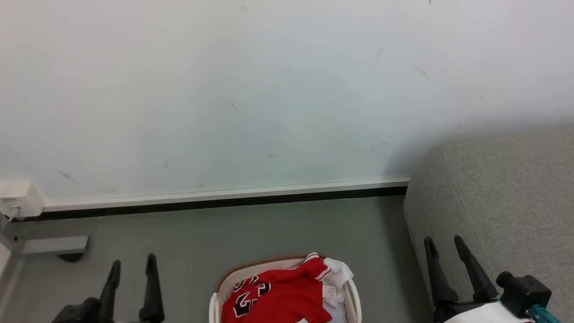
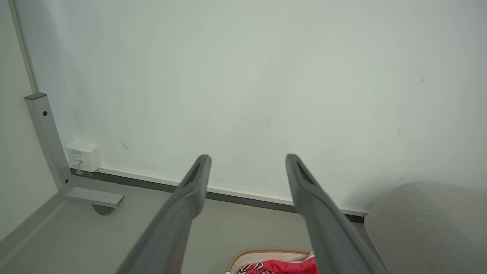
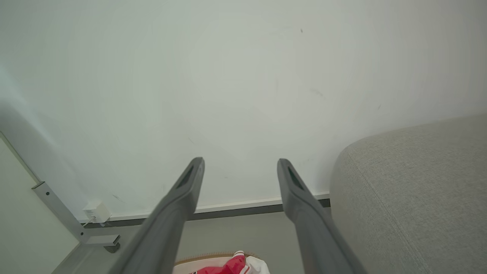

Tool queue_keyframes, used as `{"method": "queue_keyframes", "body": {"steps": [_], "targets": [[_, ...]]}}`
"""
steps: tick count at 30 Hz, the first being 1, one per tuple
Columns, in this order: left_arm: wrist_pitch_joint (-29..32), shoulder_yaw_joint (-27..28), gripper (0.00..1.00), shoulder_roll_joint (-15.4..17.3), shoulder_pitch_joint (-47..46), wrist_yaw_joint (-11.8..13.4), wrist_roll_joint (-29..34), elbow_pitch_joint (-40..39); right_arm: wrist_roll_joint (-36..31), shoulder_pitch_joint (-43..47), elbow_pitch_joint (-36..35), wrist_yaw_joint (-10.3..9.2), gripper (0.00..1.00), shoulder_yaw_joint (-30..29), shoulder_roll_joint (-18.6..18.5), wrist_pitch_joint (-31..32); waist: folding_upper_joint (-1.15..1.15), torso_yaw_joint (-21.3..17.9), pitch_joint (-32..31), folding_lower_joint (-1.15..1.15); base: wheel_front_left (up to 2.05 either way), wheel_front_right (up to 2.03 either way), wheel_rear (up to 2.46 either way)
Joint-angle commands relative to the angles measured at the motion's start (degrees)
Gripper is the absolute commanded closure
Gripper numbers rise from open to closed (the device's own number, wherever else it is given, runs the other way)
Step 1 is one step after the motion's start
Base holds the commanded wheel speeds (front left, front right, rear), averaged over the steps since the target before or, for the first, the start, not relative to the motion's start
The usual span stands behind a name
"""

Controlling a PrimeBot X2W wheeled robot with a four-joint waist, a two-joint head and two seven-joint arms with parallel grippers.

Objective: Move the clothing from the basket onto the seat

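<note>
Okay, status: the left end effector [image 1: 133, 260] is released, fingers spread, nothing between them. The right end effector [image 1: 443, 239] is the same, wide apart and empty. Both sit low in the head view with fingers pointing up toward the wall [image 1: 269, 89].

The red jersey [image 1: 287, 296] is in the basket [image 1: 216, 299], bunched up with the numerals showing on the left side. Its white part hangs over the right rim. The basket sits on the grey floor [image 1: 251, 233], between the two end effectors and touching neither.

The grey sofa [image 1: 502, 197] is to the right of the basket, with nothing on the part in view. The right end effector is in front of the sofa's near side. Contact there: can't tell.
</note>
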Motion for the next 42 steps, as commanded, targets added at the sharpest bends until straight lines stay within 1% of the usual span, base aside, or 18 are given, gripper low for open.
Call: {"method": "queue_keyframes", "body": {"steps": [1, 18, 26, 42], "targets": [[-0.70, 0.14, 0.00, 0.24, 0.62, 0.15, 2.11, -0.55, -1.63, -1.21, -0.10, -0.10, 0.00, 0.12, 0.01, -0.58, 0.00, -0.05, -0.03, 0.00, 0.00, 0.00, 0.00], [-2.48, 0.13, 0.00, 0.16, 1.35, 0.28, 9.62, -0.74, -6.16, -1.19, 1.18, -0.11, 0.00, 1.20, 0.27, -2.47, 0.00, -0.54, -0.29, 0.00, 0.00, 0.00, 0.00], [-3.03, 0.24, 0.00, 0.16, 1.54, 0.31, 12.04, -0.87, -8.39, -1.11, 1.50, -0.12, 0.00, 1.52, 0.32, -3.11, 0.00, -0.83, -0.48, 0.00, 0.00, 0.00, 0.00], [-2.97, 0.21, 0.00, 0.12, 1.26, 0.06, 11.54, -0.46, -7.11, -1.40, 2.46, -0.12, 0.00, 1.08, 0.34, -3.02, 0.00, -0.95, -0.19, 0.00, 0.00, 0.00, 0.00]]}}
